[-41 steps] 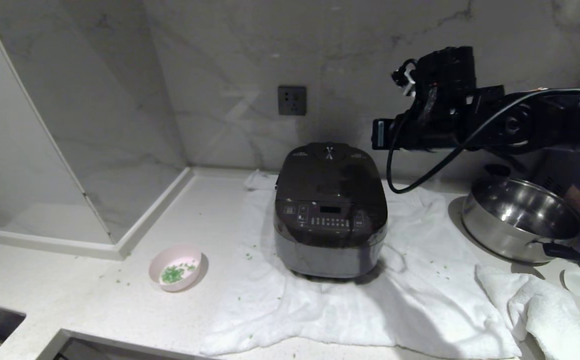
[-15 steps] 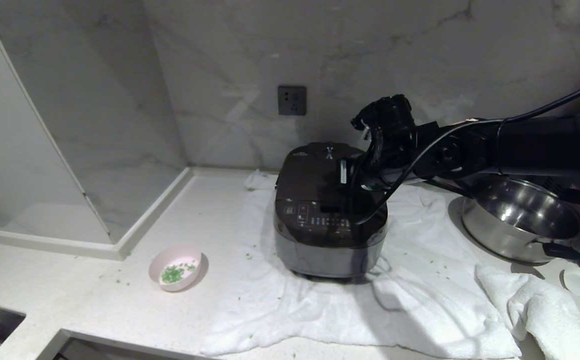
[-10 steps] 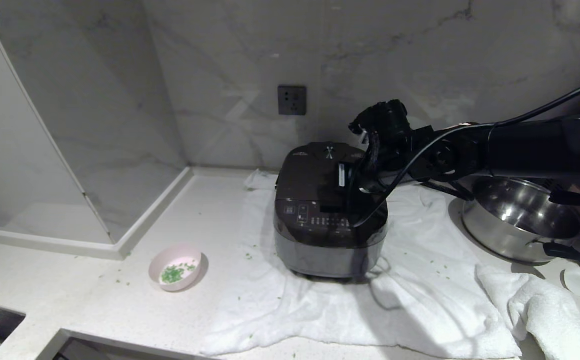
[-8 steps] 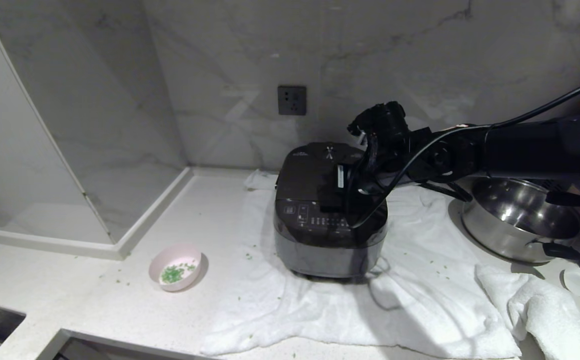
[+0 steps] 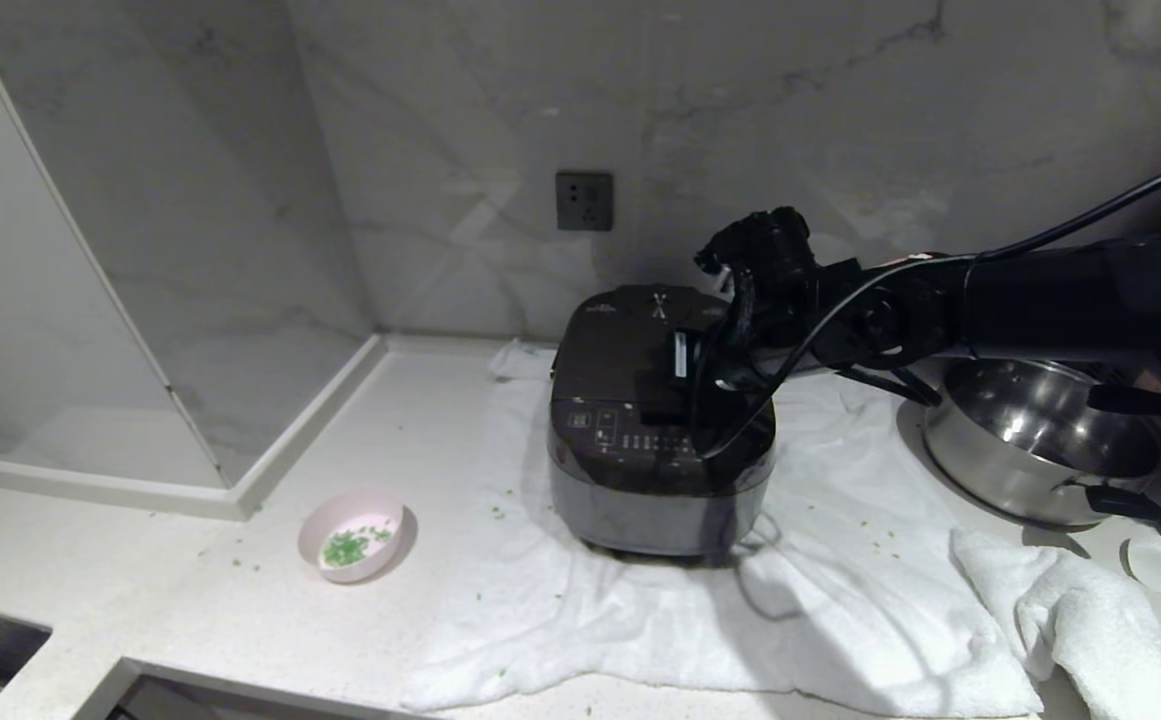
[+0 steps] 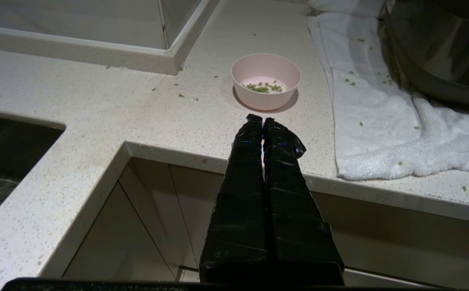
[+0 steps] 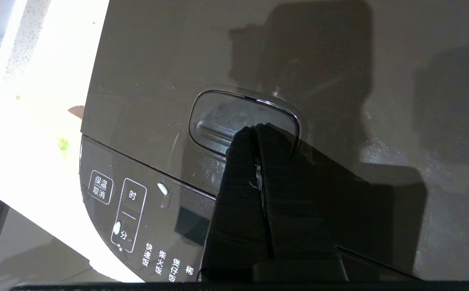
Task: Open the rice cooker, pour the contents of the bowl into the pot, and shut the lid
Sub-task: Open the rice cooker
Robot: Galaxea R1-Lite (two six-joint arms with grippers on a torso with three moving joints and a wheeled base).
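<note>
So we're right at the start here — the rice cooker (image 5: 661, 420) sits on a white towel (image 5: 840, 590) toward the back of the counter (image 5: 140, 600), and its lid (image 5: 640, 350) is down. The right gripper (image 7: 254, 128) has its fingers pressed together with nothing between them, tips on or just over the oval release button (image 7: 222, 117) near the lid's front edge (can't quite tell if it's actually pushing yet). The pink bowl (image 5: 352, 534) sits on the bare counter, off the towel's left edge and near the front, with the green bits (image 5: 348, 546) inside — plus a few strays scattered on counter and towel. The left gripper (image 6: 263, 121) is pinched shut too, empty, parked off the counter's front edge and pointing at the bowl. The pot isn't visible under the lid. My read: nothing's finished yet — popping the lid, pouring and closing are all still to go.
</note>
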